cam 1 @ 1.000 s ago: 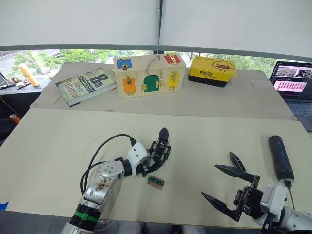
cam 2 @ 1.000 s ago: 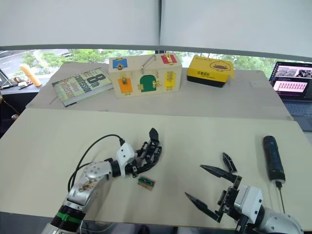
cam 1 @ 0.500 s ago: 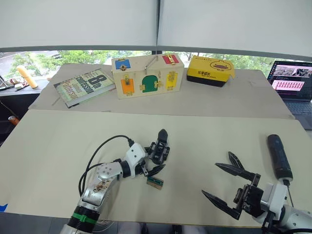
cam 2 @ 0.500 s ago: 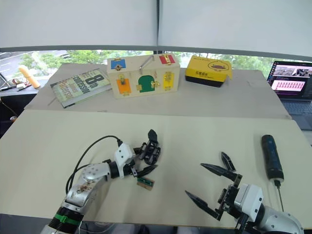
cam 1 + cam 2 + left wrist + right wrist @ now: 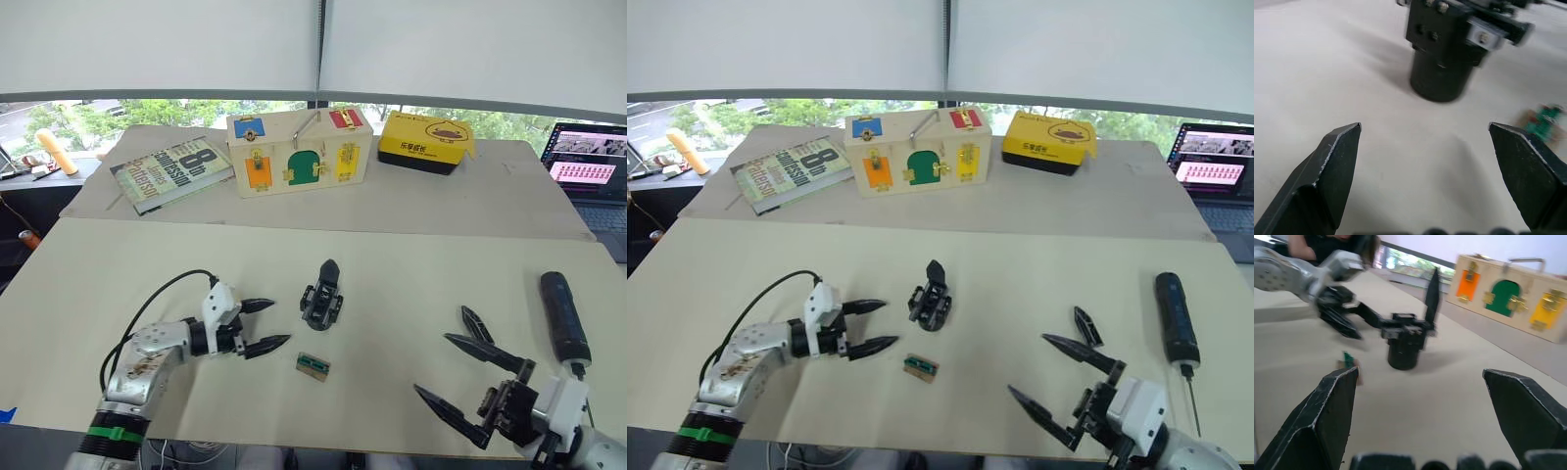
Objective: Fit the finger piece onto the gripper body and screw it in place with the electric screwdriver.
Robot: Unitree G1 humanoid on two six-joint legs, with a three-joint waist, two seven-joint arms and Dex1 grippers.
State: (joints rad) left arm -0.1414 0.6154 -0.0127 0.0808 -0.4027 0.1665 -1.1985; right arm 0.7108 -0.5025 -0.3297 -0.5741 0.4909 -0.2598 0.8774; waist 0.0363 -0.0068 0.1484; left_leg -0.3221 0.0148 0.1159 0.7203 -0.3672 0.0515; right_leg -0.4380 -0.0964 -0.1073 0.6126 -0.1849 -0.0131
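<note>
Near the middle of the bench (image 5: 88, 264), a little toward its front edge, I see the gripper body (image 5: 321, 297) standing on its round base with its one black pointed finger sticking upward, free of both my arms. My left gripper (image 5: 263, 325) sits low over the bench just beside it on the left, apart from it, its two fingers spread wide and holding nothing; in the left wrist view the body (image 5: 1444, 46) fills the space ahead between those parted fingers (image 5: 1327, 166). A small green-and-tan block (image 5: 313, 365) lies flat on the bench in front of the body, toward the front edge, and is touched by nothing. The finger piece (image 5: 472, 320) lies on the right half of the bench, near the upper finger of my right gripper (image 5: 468, 376); they do not touch. That gripper hovers by the front edge on the right, its fingers splayed far apart and empty. The electric screwdriver (image 5: 564, 317) lies flat close to the right edge, with its thin metal bit pointing toward the front edge. Along the far edge, on a second sheet, rest a book (image 5: 172, 172) at the left, a wooden latch box (image 5: 300, 150) in the middle and a yellow box (image 5: 425, 142) to its right, with a laptop (image 5: 590, 164) at the far right corner.
</note>
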